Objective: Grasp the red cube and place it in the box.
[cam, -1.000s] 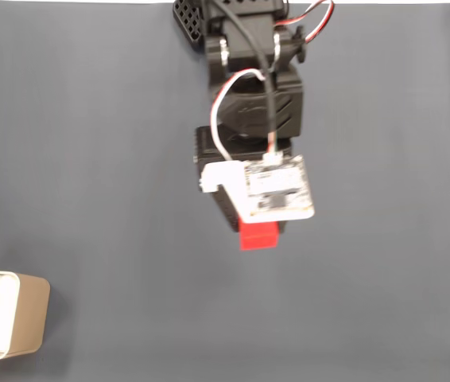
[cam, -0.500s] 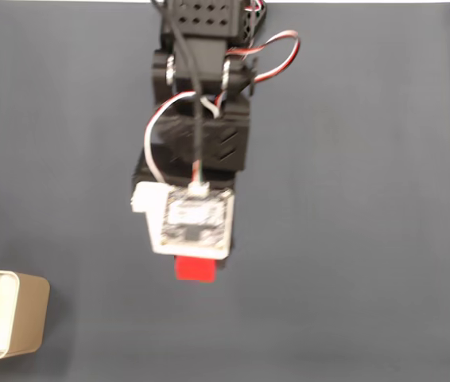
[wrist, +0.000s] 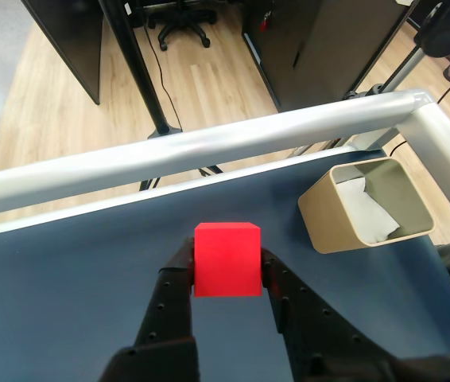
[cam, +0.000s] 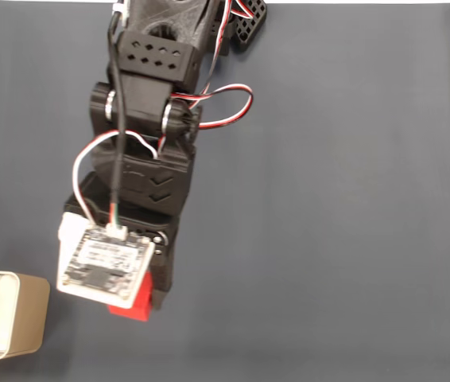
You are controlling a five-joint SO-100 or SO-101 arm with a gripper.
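Note:
The red cube (wrist: 226, 259) sits clamped between my two black fingers, lifted above the dark blue table; in the fixed view only its lower edge (cam: 129, 309) peeks out under the wrist's circuit board. My gripper (wrist: 226, 267) is shut on it, and in the fixed view the gripper (cam: 132, 306) hangs at the lower left. The beige box (wrist: 366, 204) with its white inside stands to the right and slightly ahead of the cube in the wrist view. In the fixed view the box (cam: 6, 313) is at the left edge, a short way left of the cube.
A silver metal rail (wrist: 193, 151) runs along the table's far edge in the wrist view, with a wooden floor and chair legs beyond. The black arm (cam: 149, 119) stretches down from the top of the fixed view over the blue mat (cam: 328, 199).
The arm has swung left and down in the fixed view, carrying the red cube from the middle of the mat to near the box.

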